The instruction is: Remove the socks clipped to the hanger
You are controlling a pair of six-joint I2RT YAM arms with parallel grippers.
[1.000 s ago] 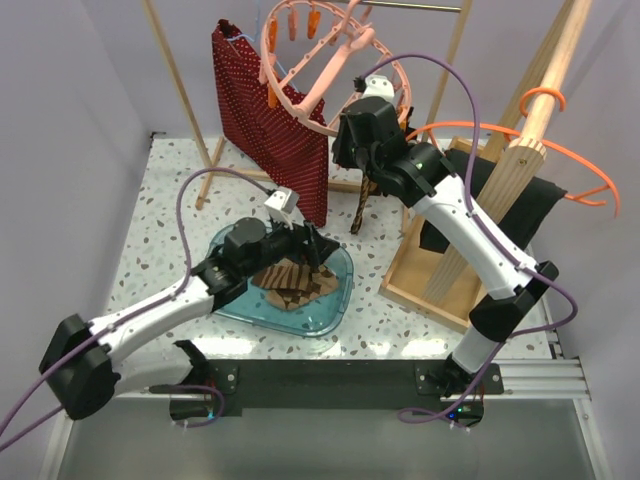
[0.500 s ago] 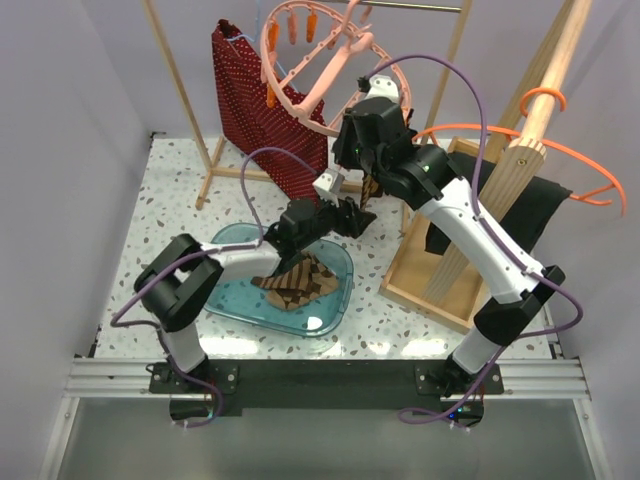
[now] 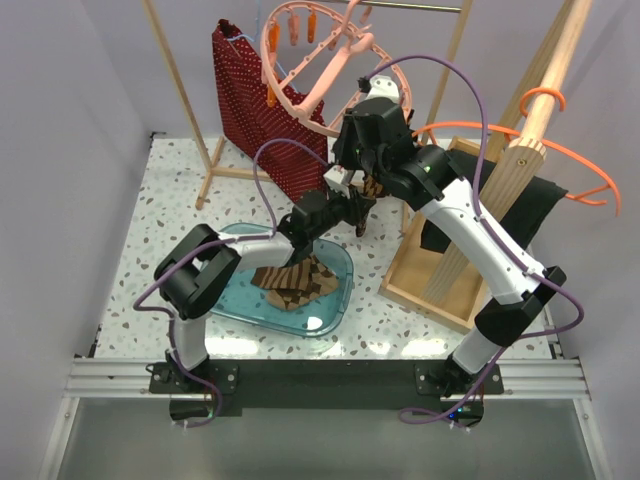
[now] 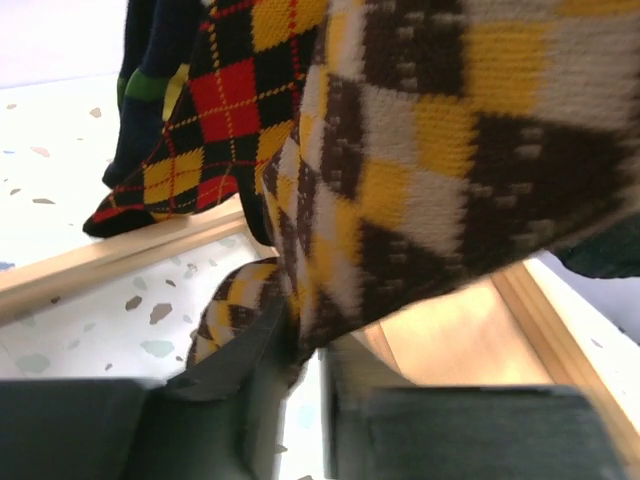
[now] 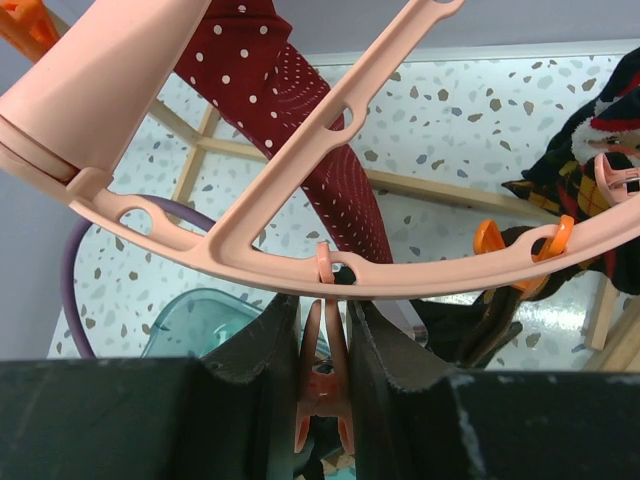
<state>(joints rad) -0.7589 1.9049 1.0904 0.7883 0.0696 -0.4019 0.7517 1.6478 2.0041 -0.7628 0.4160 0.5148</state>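
Note:
The salmon-pink hanger (image 3: 310, 90) hangs tilted at the back; its ring (image 5: 450, 270) crosses the right wrist view. My right gripper (image 5: 325, 320) is shut on a pink peg (image 5: 325, 375) under that ring. A brown-and-yellow checkered sock (image 4: 420, 170) hangs from the hanger, and my left gripper (image 4: 305, 340) is shut on its lower edge. In the top view the left gripper (image 3: 352, 207) sits just below the right gripper (image 3: 362, 165). A navy sock with red and yellow diamonds (image 4: 210, 110) hangs behind. Brown checkered socks (image 3: 295, 285) lie in the teal basin (image 3: 335, 300).
A long red white-dotted garment (image 3: 270, 110) hangs left of the hanger. A thin orange hanger (image 3: 560, 150) and black cloth (image 3: 520, 200) sit on the wooden rack (image 3: 440, 270) at the right. An orange peg (image 5: 490, 240) hangs on the ring.
My left arm moved from the basin to the hanging checkered sock, and its jaws closed on the sock's edge. The right gripper stayed on the peg.

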